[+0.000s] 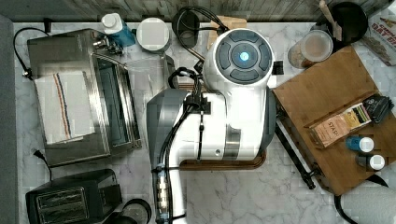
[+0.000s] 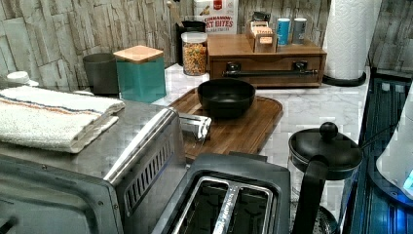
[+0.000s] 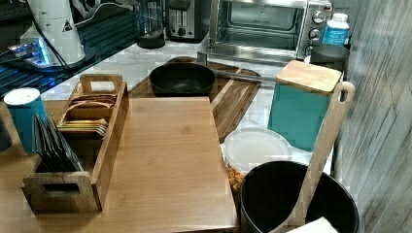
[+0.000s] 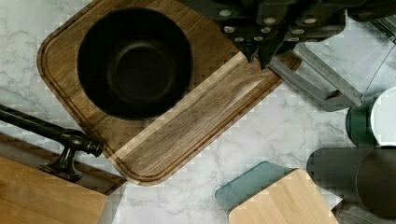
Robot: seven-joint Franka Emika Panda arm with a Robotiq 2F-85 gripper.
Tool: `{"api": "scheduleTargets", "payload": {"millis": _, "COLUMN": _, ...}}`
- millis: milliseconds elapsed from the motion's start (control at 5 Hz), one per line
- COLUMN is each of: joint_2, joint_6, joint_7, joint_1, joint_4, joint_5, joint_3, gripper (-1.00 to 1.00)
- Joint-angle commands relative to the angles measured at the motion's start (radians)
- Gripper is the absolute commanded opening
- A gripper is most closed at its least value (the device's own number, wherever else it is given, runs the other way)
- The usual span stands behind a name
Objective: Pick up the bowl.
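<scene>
Fingers [image 4: 261, 46] (tips seemingly together, partly cropped) hang above board [image 4: 187, 121] beside bowl [image 4: 135, 63].

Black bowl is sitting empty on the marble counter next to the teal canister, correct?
Not quite. The bowl is empty, but it sits on the wooden cutting board, not on the marble; the wrist view shows this. The teal canister stands nearby, as the left view shows.

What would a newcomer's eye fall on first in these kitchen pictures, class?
Probably the black bowl, sitting empty on the dark wooden board on the marble counter. In the top view, the big white robot arm covers the middle. A teal canister with a wooden lid stands beside the board.
</scene>
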Motion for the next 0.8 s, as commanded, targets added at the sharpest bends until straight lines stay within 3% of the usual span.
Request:
{"api": "scheduleTargets", "payload": {"millis": 200, "joint_2": -0.015, "joint_6": 0.037, "joint_7": 0.021, "joint_1": -0.032, "joint_4": -0.096, "joint_5": 0.026, "joint_3": -0.029, "gripper": -1.00}}
{"api": "scheduleTargets", "payload": {"millis": 600, "joint_2": -0.163, "joint_6": 0.111, "joint_7": 0.146, "joint_1": -0.081, "joint_4": -0.340, "joint_5": 0.077, "joint_3": -0.098, "gripper": -1.00}}
{"api": "scheduleTargets", "payload": {"millis": 800, "joint_2": -0.219, "joint_6": 0.099, "joint_7": 0.209, "joint_1": -0.086, "joint_4": -0.421, "joint_5": 0.047, "joint_3": -0.125, "gripper": -1.00}}
